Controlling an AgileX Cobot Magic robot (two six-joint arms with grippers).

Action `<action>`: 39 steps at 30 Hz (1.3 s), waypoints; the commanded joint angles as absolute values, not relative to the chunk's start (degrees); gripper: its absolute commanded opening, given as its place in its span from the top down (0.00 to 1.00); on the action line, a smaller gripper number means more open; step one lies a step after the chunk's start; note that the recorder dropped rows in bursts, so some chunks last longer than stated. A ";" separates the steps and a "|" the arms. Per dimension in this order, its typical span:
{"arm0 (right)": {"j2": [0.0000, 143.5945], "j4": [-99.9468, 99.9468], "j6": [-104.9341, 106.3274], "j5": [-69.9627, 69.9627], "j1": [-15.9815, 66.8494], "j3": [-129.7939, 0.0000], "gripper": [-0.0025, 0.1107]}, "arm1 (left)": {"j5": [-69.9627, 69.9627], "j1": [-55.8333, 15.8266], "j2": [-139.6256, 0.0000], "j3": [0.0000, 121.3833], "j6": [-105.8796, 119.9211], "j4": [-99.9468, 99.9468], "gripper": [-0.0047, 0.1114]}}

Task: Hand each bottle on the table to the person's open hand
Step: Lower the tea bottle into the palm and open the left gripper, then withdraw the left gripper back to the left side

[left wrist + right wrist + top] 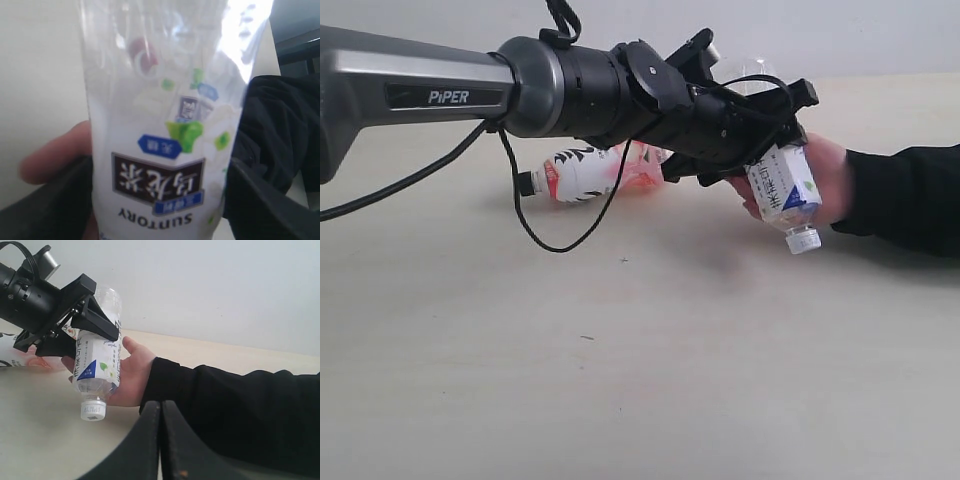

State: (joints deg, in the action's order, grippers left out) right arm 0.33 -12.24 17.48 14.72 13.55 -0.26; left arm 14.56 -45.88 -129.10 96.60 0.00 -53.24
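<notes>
Suntory bottle (pixel 785 190) and pink-and-white bottle (pixel 590 172) are the two I can see from where I stand. They are over a wide, pale beige wood-grain table (pixel 620 380) with a few tiny dark specks. Behind the table runs a plain, pale grey wall (pixel 840 30), bare and evenly lit.

The left gripper (pixel 770 140) reaches across from the left on its long black and grey arm. It pinches the Suntory bottle around its upper half, one dark finger (pixel 260 200) on each side of the white label. The bottle is clear of the table and lies against the palm of the person's hand (pixel 830 180). That hand comes in from the right out of a black sleeve (pixel 910 200), and its fingers curl around the bottle's lower part, beneath the claw.

The bottle's long axis is close to upright. Its white cap points down and slightly to the right, its clear base is up by the claw, and its printing reads upside down.

The pink-and-white bottle lies on its side on the table behind the arm, well apart from the claw. Its long axis runs left to right, and its black cap points left.

The right gripper (pixel 160 407) is raised and near the sleeve, with its two fingers pressed together on nothing.
</notes>
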 commanded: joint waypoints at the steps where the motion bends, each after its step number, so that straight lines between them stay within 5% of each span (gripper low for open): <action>1: 0.00 -12.10 17.75 14.04 13.35 0.00 0.98 | 14.72 -46.02 -129.35 96.64 1.25 -53.60 0.42; 16: 0.00 -12.10 17.75 14.04 13.35 0.00 0.98 | 15.86 -46.02 -129.35 96.64 2.91 -53.60 0.25; 34: 0.00 -12.10 17.66 14.04 13.35 0.00 0.98 | 36.05 -40.37 -118.20 96.64 21.98 -51.58 0.26; 36: 0.00 -12.10 17.66 14.04 13.35 0.00 0.98 | 40.48 -39.09 -116.33 96.64 24.92 -49.69 0.36; 39: 0.00 -12.10 17.64 14.04 13.35 0.00 0.98 | 46.86 -37.58 -114.00 96.64 28.54 -42.62 0.78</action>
State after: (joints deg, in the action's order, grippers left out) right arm 0.33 -12.24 17.48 14.72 13.55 -0.26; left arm 43.12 -38.30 -115.64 96.60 26.61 -46.69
